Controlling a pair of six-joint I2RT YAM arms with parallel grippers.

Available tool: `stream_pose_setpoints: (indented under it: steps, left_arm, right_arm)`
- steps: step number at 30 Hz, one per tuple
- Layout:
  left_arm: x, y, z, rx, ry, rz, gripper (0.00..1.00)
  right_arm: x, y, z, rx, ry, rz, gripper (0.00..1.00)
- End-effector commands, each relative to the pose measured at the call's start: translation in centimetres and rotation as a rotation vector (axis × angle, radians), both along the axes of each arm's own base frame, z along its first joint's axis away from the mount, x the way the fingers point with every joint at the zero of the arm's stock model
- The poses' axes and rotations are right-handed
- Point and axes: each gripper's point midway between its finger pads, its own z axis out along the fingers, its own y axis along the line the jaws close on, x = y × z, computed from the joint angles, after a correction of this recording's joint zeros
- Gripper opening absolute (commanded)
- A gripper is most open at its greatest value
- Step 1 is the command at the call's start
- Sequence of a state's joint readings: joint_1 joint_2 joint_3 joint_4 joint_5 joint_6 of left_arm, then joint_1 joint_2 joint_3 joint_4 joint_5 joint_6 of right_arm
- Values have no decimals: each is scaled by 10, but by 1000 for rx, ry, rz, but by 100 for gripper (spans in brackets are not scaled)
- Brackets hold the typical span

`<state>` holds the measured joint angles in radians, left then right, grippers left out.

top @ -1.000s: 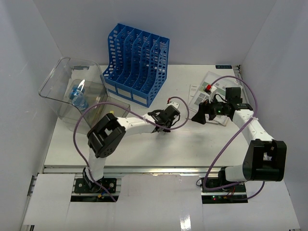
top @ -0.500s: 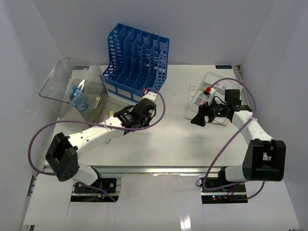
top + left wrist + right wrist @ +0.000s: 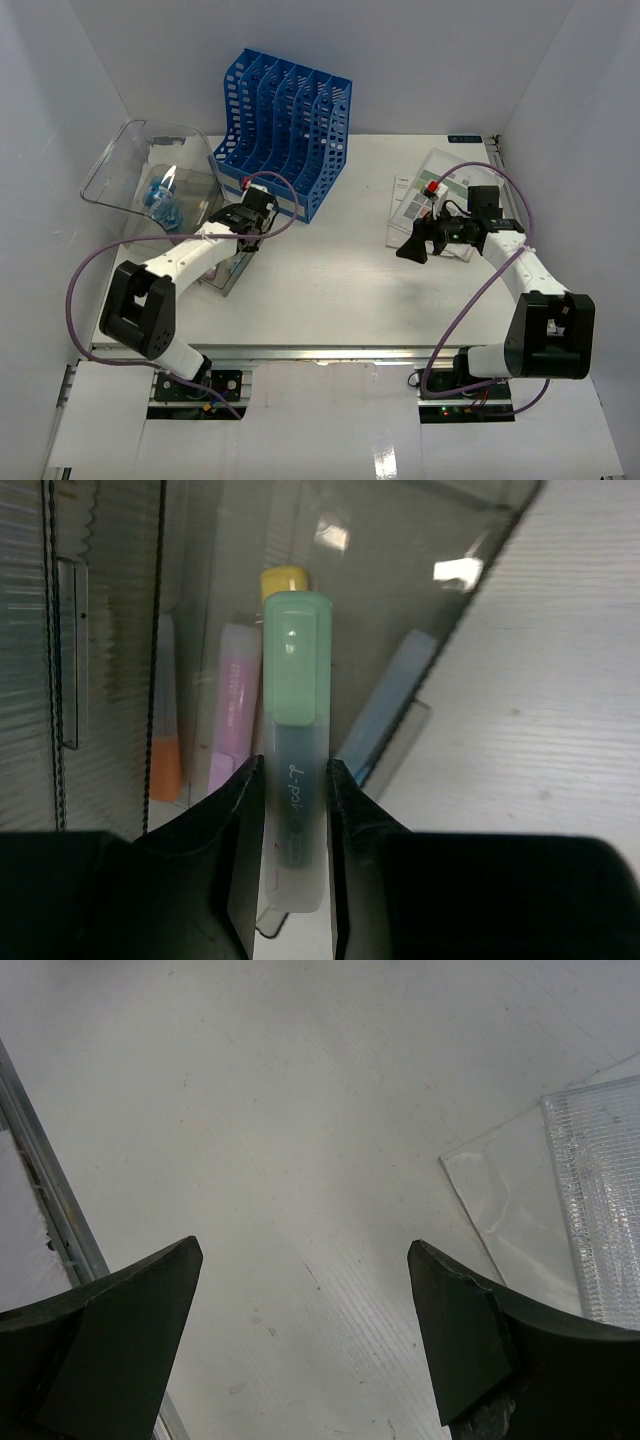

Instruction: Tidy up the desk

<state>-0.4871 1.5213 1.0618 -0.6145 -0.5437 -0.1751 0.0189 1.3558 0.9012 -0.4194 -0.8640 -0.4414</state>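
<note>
Swung from the middle of the desk (image 3: pixel 330 290) to the clear bin (image 3: pixel 225 272) at its left, with left claw (image 3: pixel 293 772) narrowly clamped on a green-capped highlighter (image 3: pixel 296 660) above pens (image 3: pixel 235 700) already inside, right claw (image 3: pixel 300 1250) wide open and empty beside the papers (image 3: pixel 420 195); ready, likely, for dropping.

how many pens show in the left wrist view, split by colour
green-capped translucent highlighter, held in the left gripper: 1
yellow-capped pen, mostly hidden behind the green one: 1
pink pen: 1
orange pen: 1
light blue pen: 1
total: 5
</note>
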Motion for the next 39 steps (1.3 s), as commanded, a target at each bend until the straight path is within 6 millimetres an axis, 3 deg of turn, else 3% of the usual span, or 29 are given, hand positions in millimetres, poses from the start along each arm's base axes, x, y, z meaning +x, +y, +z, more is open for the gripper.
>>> stream_pose_setpoints:
  steps: [1, 3, 4, 8, 12, 16, 20, 25, 27, 29, 34, 39]
  left_arm:
    - [14, 18, -9, 30, 5, 32, 7]
    - [21, 16, -10, 34, 11, 22, 12]
    - [25, 15, -11, 37, 14, 18, 19]
    - [31, 11, -12, 41, 35, 11, 65]
    - [30, 6, -4, 1, 25, 0, 82]
    - [28, -7, 16, -89, -6, -25, 84]
    - [19, -36, 39, -280, -33, -101, 82]
    - [-11, -86, 52, -584, -53, -282, 65]
    - [-28, -96, 36, -653, -2, -318, 57]
    - [-32, -100, 29, -681, 5, -329, 50]
    - [-42, -89, -16, -624, 96, -281, 37]
    - [-40, -69, -42, -501, 133, -240, 36]
  right_arm:
    - [0, 1, 17, 19, -54, 20, 90]
    - [-1, 2, 17, 24, -52, 23, 90]
    - [-1, 2, 17, 25, -50, 24, 90]
    - [-1, 3, 16, 30, -45, 27, 90]
    - [-1, 3, 12, 31, -34, 28, 90]
    - [-5, 5, 13, 44, -40, 48, 90]
    - [-12, 10, 15, 74, -67, 97, 90]
    - [-19, 14, 12, 100, -87, 142, 92]
    - [-20, 14, 10, 99, -89, 147, 95]
    - [-19, 14, 8, 97, -87, 150, 99]
    - [-15, 12, 4, 86, -69, 135, 87]
    - [-12, 11, 6, 76, -84, 116, 83]
